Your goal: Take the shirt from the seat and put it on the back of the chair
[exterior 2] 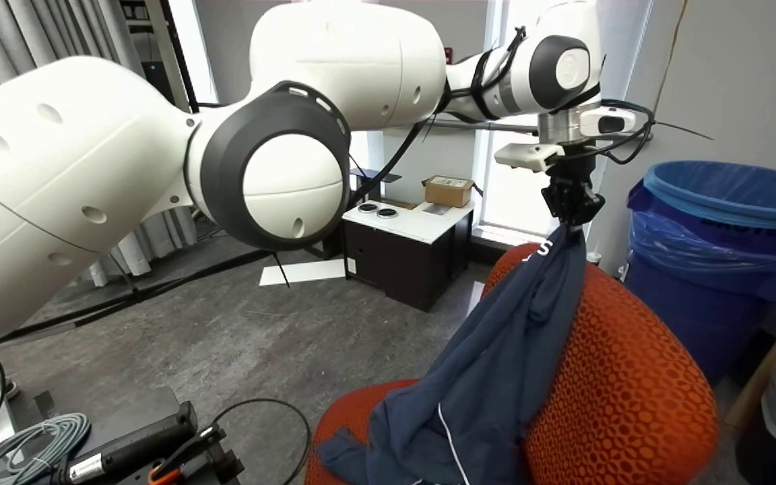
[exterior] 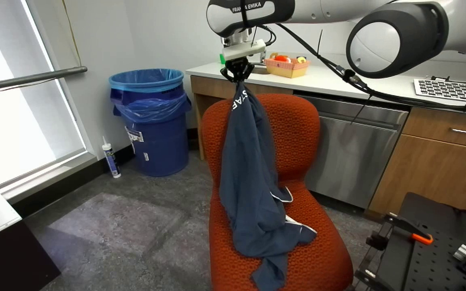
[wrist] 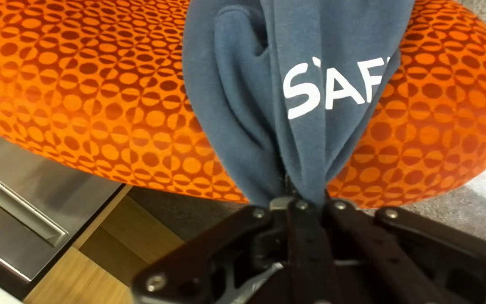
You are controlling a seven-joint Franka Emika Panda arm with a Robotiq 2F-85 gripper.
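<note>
The claw (exterior: 239, 79) is clamped on the gathered upper end of the navy shirt (exterior: 247, 169), its jaws brought together on the fabric. It stands above the top edge of the backrest (exterior: 293, 129) of the orange-red chair (exterior 2: 630, 391). From the claw, the shirt hangs down the front of the backrest; its lower end lies on the seat (exterior: 322, 254), below the claw. In the wrist view, white letters (wrist: 329, 90) reading SAF show near the claw. In an exterior view, the blue trash barrel (exterior: 156, 133) stands lower left of the claw; the countertop (exterior: 330, 83) lies behind it, with a small basket (exterior: 287, 69) to its right; the stainless-steel dishwasher (exterior: 346, 153) is at lower right
</note>
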